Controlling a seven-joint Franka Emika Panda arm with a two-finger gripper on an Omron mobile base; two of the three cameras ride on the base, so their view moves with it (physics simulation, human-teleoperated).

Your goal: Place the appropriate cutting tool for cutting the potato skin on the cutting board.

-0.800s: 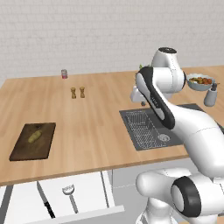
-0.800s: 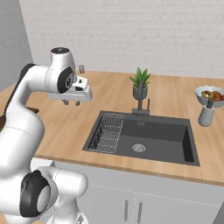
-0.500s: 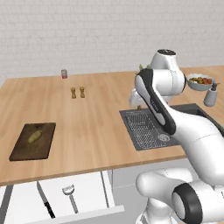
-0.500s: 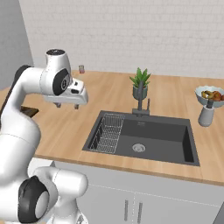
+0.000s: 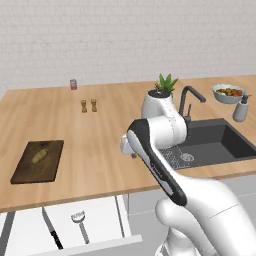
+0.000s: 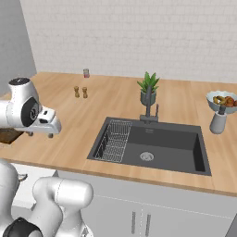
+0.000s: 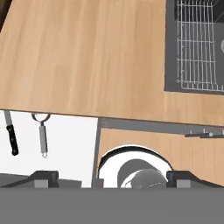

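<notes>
The cutting tool [image 7: 42, 136], a small silvery peeler, lies in the open white drawer [image 5: 95, 225] beside a long black-handled knife [image 7: 12, 135]; the left base view shows the peeler [image 5: 80, 224] right of the knife [image 5: 51, 229]. The dark cutting board [image 5: 30, 167] rests on the counter's left with the potato [image 5: 40, 156] on it. My gripper [image 7: 113, 177] is open and empty, its fingertips [image 7: 43, 177] wide apart. It hovers over the counter's front edge [image 5: 128, 146], up and right of the drawer, well right of the board. A sliver of the board [image 6: 9, 135] shows behind the hand [image 6: 41, 133].
A dark sink [image 5: 220, 140] with a wire rack [image 7: 197, 43] and faucet [image 5: 187, 97] lies to the right. A potted plant [image 5: 165, 85], fruit bowl [image 5: 227, 93], soap bottle [image 5: 241, 108], two shakers [image 5: 88, 105] and a small can [image 5: 73, 84] stand farther back.
The arm has swung left and down from near the sink to the counter's front edge, above the open drawer. The jaws stay open. Board, potato and drawer tools have not moved.
</notes>
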